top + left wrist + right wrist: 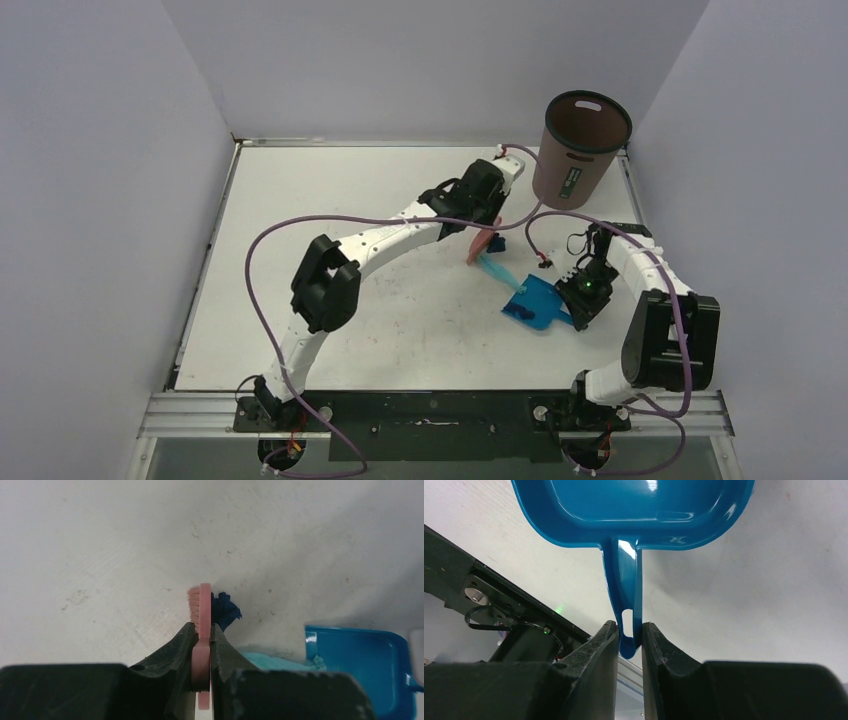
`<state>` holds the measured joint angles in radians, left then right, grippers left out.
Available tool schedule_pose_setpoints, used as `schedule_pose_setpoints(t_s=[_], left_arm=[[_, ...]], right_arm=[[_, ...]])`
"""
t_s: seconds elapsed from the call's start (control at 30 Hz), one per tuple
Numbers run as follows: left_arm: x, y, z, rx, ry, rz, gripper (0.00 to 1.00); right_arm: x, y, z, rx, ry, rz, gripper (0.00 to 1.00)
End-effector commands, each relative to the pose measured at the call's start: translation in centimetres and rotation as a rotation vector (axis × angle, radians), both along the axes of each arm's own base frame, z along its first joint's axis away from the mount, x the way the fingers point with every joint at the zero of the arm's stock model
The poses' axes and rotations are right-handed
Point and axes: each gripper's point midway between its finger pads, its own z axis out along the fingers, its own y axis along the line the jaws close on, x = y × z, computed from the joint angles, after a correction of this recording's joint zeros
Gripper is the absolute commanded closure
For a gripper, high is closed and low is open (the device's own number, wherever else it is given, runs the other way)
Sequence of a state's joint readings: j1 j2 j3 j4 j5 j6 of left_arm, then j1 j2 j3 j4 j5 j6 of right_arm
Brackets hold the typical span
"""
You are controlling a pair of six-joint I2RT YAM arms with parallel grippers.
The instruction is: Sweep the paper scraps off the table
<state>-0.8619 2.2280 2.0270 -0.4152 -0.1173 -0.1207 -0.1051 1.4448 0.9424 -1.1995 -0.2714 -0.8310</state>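
My left gripper (pixel 202 630) is shut on the pink hand brush (pixel 204 610), whose bristles touch the white table (pixel 100 555). A dark blue paper scrap (pixel 225 609) lies right beside the brush head. A light-blue strip (pixel 272 661) lies between the brush and the blue dustpan (pixel 360 662). From above, the brush (pixel 482 243), the light-blue strip (pixel 495 269) and the dustpan (pixel 534 304) stand in a line. My right gripper (pixel 630 632) is shut on the dustpan's handle (pixel 626 600), with the pan (pixel 634 510) resting on the table.
A brown bin (pixel 579 148) stands at the table's far right corner. Purple cables loop over the table (pixel 300 200) around both arms. The metal front edge (pixel 440 405) runs along the arm bases.
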Motion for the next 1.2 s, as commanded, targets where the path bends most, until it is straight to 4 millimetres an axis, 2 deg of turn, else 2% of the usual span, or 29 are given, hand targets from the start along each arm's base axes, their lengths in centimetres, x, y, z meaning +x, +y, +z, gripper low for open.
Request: schedule_pose_setpoints(t_s=[0.0, 0.2, 0.37, 0.5, 0.7, 0.93, 1.17], left_arm=[[-3.9, -1.8, 4.4, -0.181, 0.011, -0.041, 1.00], [-7.4, -3.2, 4.9, -0.241, 0.034, -0.061, 1.00], [-9.0, -3.9, 5.4, -0.272, 0.054, -0.058, 1.00], [-10.1, -4.2, 7.1, -0.371, 0.095, -0.059, 1.00], [-9.7, -2.2, 10.0, -0.423, 0.043, 0.028, 1.00], [-8.1, 0.0, 9.7, -0.327, -0.014, 0.127, 1.00], [-8.0, 1.5, 9.5, -0.312, -0.049, 0.164, 1.00]], right_arm=[[2.1, 0.7, 0.0, 0.051, -0.034, -0.030, 0.95], [3.3, 1.0, -0.2, 0.064, -0.043, -0.055, 0.95], [4.1, 1.2, -0.3, 0.071, -0.065, -0.082, 0.95], [4.3, 1.3, -0.5, 0.080, -0.082, -0.088, 0.95], [3.5, 0.9, -0.6, 0.064, -0.088, -0.075, 0.95], [2.6, -0.9, 0.0, 0.062, -0.077, -0.084, 0.95], [1.7, -1.5, -0.6, 0.087, -0.054, -0.087, 0.95]])
